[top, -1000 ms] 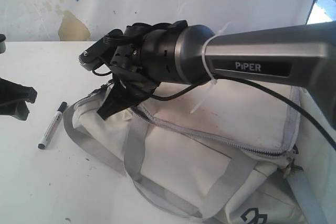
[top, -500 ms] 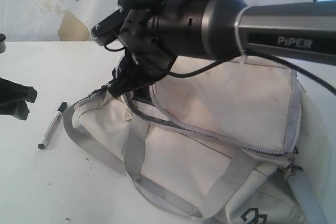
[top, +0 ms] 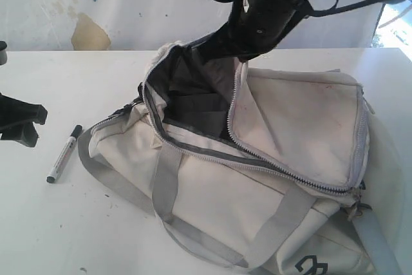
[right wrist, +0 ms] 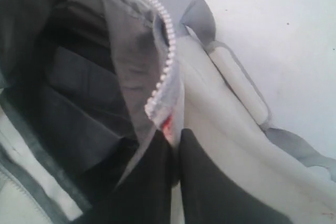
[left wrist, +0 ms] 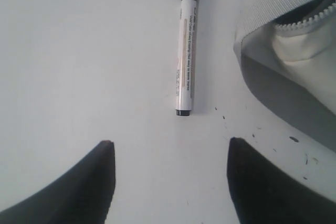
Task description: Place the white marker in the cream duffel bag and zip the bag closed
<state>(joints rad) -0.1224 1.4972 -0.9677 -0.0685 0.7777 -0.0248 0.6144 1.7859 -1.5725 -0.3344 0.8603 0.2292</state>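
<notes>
The right gripper (right wrist: 176, 137), pinched shut on the zipper edge of the top flap (top: 302, 120), has just lifted the cream duffel bag (top: 225, 191) open, baring its dark lining. The white marker (left wrist: 186, 61) lies on the table (top: 38, 223) beside the bag, just ahead of the open left gripper (left wrist: 170, 142), so pickup likely comes next.

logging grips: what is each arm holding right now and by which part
Right jaws: shut on the cream duffel bag, pinching the zipper edge of its lifted flap. Left jaws: open, holding nothing.

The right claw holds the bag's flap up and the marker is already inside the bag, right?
No: the exterior view shows the white marker lying on the table beside the cream duffel bag. The right gripper does hold the flap up.
</notes>
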